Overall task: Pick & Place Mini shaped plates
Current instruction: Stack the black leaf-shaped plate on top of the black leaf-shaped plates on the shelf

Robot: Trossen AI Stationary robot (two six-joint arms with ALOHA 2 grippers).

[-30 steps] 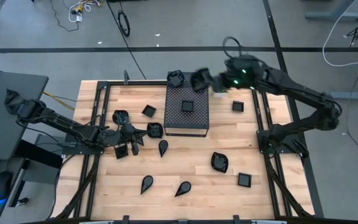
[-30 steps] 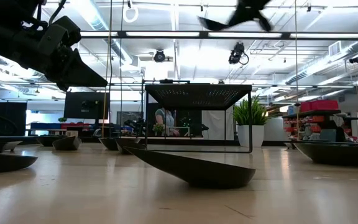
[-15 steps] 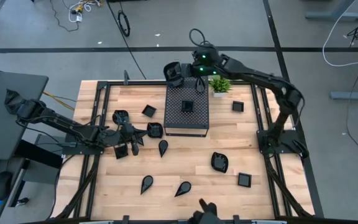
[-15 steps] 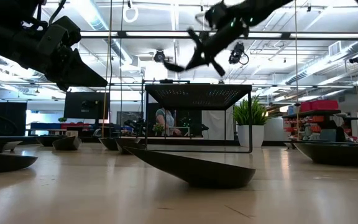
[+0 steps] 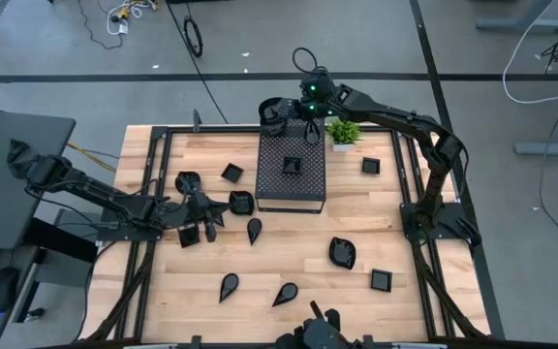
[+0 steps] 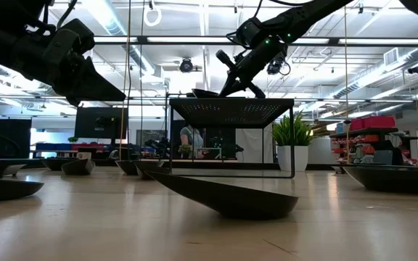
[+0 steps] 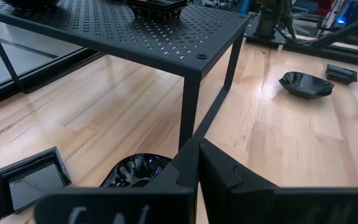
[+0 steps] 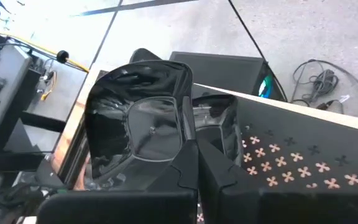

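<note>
My right gripper (image 5: 294,114) reaches over the far left corner of the black perforated box (image 5: 292,189), shut on a glossy black mini plate (image 8: 135,124), which also shows in the high view as the plate (image 5: 272,111) and low over the box top as the plate (image 6: 205,93). One square plate (image 5: 292,165) lies on the box. Several more plates lie flat on the wood, among them a teardrop (image 5: 255,230) and a square (image 5: 381,280). My left gripper (image 5: 211,217) hangs shut above the table at the left, over a dark plate (image 7: 135,171), holding nothing. My right gripper pinches the plate's rim (image 8: 188,134) between its two fingers. It comes slanting down from the table's right. The plate sticks out beyond the fingertips, tilted, over the box's far left corner (image 6: 187,100). Whether it touches the box top, I cannot tell.
A small green potted plant (image 5: 342,131) stands at the far edge, right of the box. Black frame rails (image 5: 153,165) run along the table's left and right sides. Bare wood lies between the plates in the near middle (image 5: 298,247).
My right gripper has swung along the far edge toward the table's left and come down, carrying the plate from high above the plant side to low over the box's far left corner. It has stayed shut on the plate.
</note>
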